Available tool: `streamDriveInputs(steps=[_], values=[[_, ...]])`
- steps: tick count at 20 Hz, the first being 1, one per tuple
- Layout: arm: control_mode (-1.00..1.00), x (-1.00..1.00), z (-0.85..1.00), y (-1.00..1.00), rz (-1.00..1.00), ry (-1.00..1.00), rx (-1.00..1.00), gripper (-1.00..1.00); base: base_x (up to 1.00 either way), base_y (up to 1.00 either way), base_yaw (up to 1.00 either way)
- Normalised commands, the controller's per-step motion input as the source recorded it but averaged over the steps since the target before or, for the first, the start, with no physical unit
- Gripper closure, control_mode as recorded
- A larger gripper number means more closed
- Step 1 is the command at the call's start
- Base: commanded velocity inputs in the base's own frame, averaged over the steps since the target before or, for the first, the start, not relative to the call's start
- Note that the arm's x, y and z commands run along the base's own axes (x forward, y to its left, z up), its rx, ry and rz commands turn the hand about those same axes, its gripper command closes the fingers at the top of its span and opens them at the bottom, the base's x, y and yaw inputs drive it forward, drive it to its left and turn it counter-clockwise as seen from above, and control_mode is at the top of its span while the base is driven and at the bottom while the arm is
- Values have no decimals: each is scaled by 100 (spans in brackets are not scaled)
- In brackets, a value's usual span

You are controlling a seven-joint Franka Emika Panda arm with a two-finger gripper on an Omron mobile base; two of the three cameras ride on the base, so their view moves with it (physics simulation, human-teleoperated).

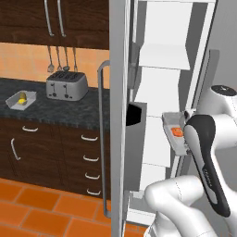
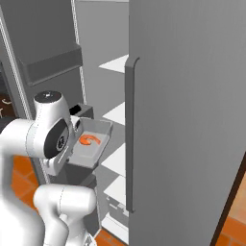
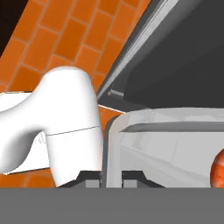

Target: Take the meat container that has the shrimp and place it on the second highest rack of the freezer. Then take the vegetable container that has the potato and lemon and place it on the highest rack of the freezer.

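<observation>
My gripper (image 3: 107, 179) is shut on the near rim of the meat container (image 3: 166, 140), a shallow grey-white tray (image 2: 93, 144). The tray hangs level in front of the open freezer (image 1: 162, 92). A curled orange shrimp (image 2: 89, 140) lies in it, and the shrimp (image 1: 177, 132) shows beside my forearm. The tray is just outside the shelves, below the second highest rack (image 2: 117, 114) and well under the highest rack (image 2: 117, 63). Far left on the dark counter sits the vegetable container (image 1: 21, 100), holding a yellow lemon (image 1: 21, 95). The potato is too small to make out.
The open freezer door (image 1: 118, 115) with its long grey handle (image 1: 102, 139) stands left of the arm, and door bins (image 2: 53, 62) line its inside. A closed grey door (image 2: 187, 120) is on the right. A toaster (image 1: 67, 85) sits on the counter (image 1: 69, 109).
</observation>
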Motion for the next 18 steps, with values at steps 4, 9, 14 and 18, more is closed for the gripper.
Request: streamDriveInputs(steps=[4, 9, 14, 18], values=[[-100, 86, 0, 0, 0, 0, 2, 100, 0, 0, 0], [-100, 37, -10, 8, 0, -2, 0, 100, 0, 0, 0], [-100, 79, 0, -2, -4, -4, 2, 100, 0, 0, 0], [-100, 79, 0, -17, -9, -6, 4, 100, 0, 0, 0]])
